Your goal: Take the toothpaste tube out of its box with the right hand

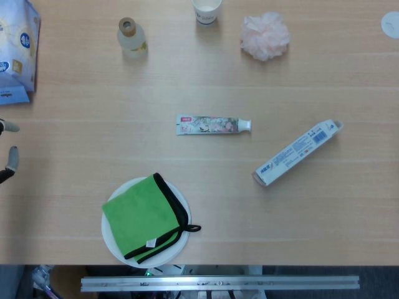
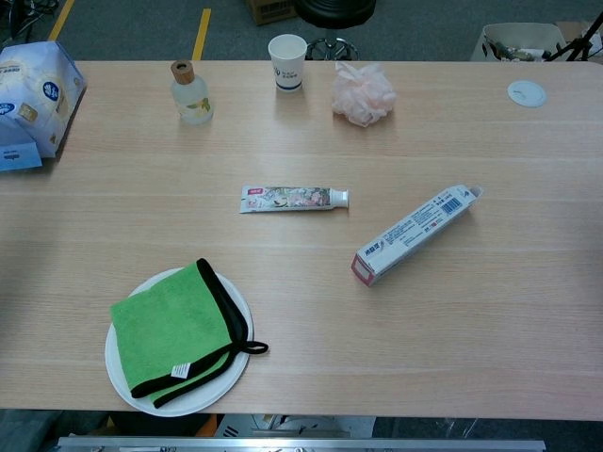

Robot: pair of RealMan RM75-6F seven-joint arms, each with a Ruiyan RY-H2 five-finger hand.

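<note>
Toothpaste tube [image 1: 214, 124] beside box [image 1: 297, 152] (right hand unseen).

left hand [image 1: 7, 152] fingertips, seemingly grey (mostly cropped)

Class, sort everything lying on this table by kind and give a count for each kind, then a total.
Toothpaste tube: 1
Toothpaste box: 1
Plate: 1
Green cloth: 1
Bottle: 1
Paper cup: 1
Pink bath puff: 1
Blue-and-white pack: 1
White disc: 1
Total: 9

A lab: yellow floor tape [image 2: 201, 32] beyond the table [image 2: 528, 282].
</note>
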